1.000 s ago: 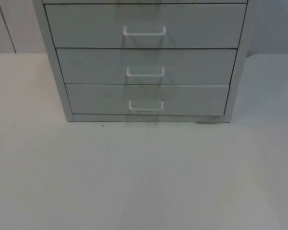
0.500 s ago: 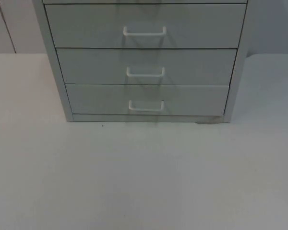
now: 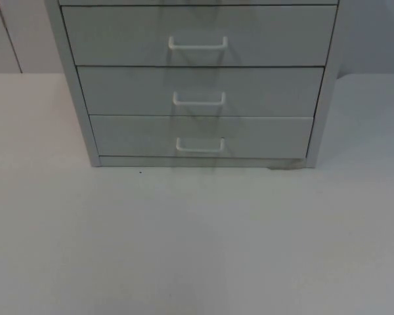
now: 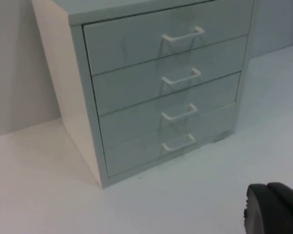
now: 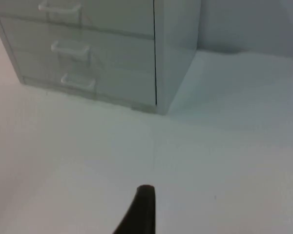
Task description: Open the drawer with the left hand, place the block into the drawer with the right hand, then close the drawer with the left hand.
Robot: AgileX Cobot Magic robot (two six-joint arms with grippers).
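Drawers all shut: that is the state from which the opening step must start.

Top view. Cabinet [image 3: 197, 85] stands at twelve o'clock on the white table [image 3: 197, 236], back toward the grey partition wall [image 3: 6, 36]. Three drawer fronts are visible, each flush with the frame and each bearing a white bar handle: upper handle [image 3: 197, 44], middle handle [image 3: 199, 99], lowest handle [image 3: 200, 146]. The task sentence does not say which drawer is meant. No block can be made out on the table in front of the cabinet.

Left wrist view. Cabinet seen obliquely, with four handles in a column; the lowest [image 4: 178, 142] sits just above the table. Left gripper [image 4: 273, 212] hangs well apart from the cabinet, at about five o'clock from it; its fingers are pressed together. To open well, in my judgement, it should meet the chosen bar square-on, close around the bar's middle, and pull straight out along the drawer's travel, since an off-centre pull may skew the drawer or drag the light cabinet forward.

Right wrist view. Cabinet's right side panel [image 5: 178, 48] and three handles appear, with bare table beyond. Right gripper [image 5: 142, 209] waits over the table, well apart from the cabinet; its finger state cannot be told.
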